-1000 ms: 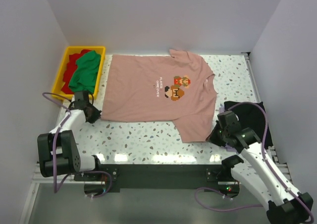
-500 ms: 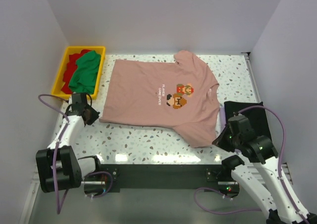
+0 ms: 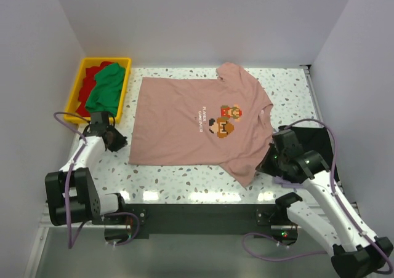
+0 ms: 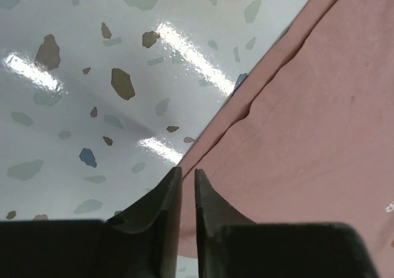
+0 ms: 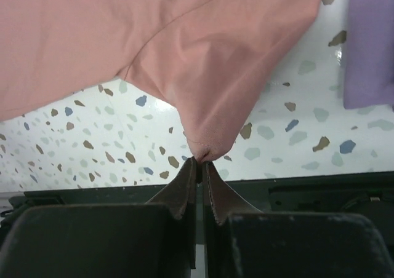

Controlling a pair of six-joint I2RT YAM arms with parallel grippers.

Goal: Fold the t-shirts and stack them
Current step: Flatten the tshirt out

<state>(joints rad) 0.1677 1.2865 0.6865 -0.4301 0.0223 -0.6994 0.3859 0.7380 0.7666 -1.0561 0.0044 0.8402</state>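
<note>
The dusty-pink t-shirt (image 3: 184,124) lies spread flat on the speckled table, its pixel print (image 3: 223,119) facing up. My left gripper (image 3: 119,141) sits low at the shirt's left hem. In the left wrist view its jaws (image 4: 188,170) stand a narrow gap apart over the hem edge of the pink cloth (image 4: 308,106). My right gripper (image 3: 269,161) is at the shirt's near right side. In the right wrist view it (image 5: 200,160) is shut on a bunched corner of the pink cloth (image 5: 184,44), lifted well off the table.
A yellow bin (image 3: 83,69) at the back left holds a green shirt (image 3: 106,87) over a red one (image 3: 92,75). A black shirt (image 3: 317,139) lies at the right edge under my right arm, with lavender cloth (image 5: 369,44) beside it. White walls enclose the table.
The pink shirt has slid a little toward me. My right gripper rose a little with the corner. My left gripper's jaws have parted slightly.
</note>
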